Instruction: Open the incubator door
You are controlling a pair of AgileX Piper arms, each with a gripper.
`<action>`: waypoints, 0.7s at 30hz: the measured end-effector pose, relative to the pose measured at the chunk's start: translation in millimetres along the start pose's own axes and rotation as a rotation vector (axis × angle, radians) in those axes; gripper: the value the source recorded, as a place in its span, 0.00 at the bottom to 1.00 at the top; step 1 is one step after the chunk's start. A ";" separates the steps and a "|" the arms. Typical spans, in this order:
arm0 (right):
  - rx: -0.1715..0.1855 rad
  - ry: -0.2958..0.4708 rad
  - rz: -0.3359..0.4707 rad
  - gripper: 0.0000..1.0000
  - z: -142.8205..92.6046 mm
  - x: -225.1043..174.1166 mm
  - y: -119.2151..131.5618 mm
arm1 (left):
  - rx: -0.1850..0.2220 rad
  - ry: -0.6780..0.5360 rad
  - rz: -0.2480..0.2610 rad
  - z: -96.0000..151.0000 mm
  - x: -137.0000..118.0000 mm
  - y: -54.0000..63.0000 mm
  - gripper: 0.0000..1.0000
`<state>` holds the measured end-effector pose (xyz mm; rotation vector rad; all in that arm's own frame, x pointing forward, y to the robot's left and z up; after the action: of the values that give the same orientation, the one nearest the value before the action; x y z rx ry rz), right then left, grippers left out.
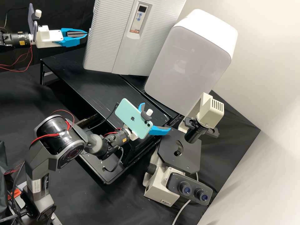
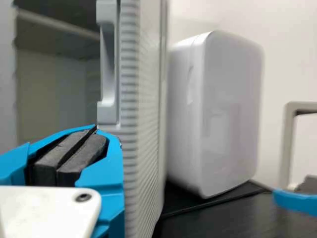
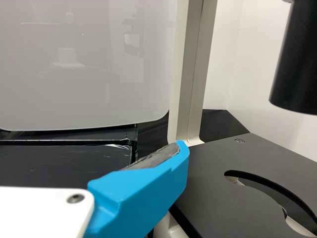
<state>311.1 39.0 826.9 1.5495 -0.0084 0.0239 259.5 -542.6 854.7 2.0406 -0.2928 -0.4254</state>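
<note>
Black table set against a pale wall, carrying a large white incubator. Its ribbed incubator door, with a small control panel, stands at the back of the bench in the high view. Beside it is a white cabinet with a smooth grey front, and nearer the camera a microscope.

In the left wrist view the door is partly open: past its free edge, where a recessed handle is set, shelves and the pale interior show. The left gripper has its two blue fingers together, holding nothing, with the tips right beside that edge. Whether they touch it cannot be told.

The right gripper has its fingers wide apart and empty, near the microscope and well apart from the incubator door.

The step in hand looks to be widening the gap, the door being already free of its frame. Next, the left arm would need to bring its closed fingertips behind the free edge, against the inner face, and sweep the door outward on its hinge. Too shallow a reach could let the tips slip off the edge, or nudge the door shut again.
</note>
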 end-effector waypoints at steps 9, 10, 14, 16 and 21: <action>0.000 0.000 0.000 1.00 0.0 0.0 0.0 | 0.044 0.091 -0.018 -13.1 -6.0 0.4 0.00; 0.000 0.000 0.000 1.00 0.0 0.0 0.0 | 0.044 0.096 -0.017 -14.4 -6.4 0.7 0.00; 0.000 0.000 0.000 1.00 0.0 0.0 0.0 | 0.040 0.104 -0.014 -15.8 -6.6 1.1 0.00; 0.000 0.000 0.000 1.00 0.0 0.0 0.0 | 0.037 0.106 -0.020 -16.7 -5.9 -0.6 0.00; 0.000 0.000 0.000 1.00 0.0 0.0 0.0 | 0.028 0.123 -0.054 -20.8 -3.5 -7.5 0.00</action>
<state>311.1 39.0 826.9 1.5495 -0.0084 0.0239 265.2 -521.2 858.0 2.0965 -0.1696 -0.3289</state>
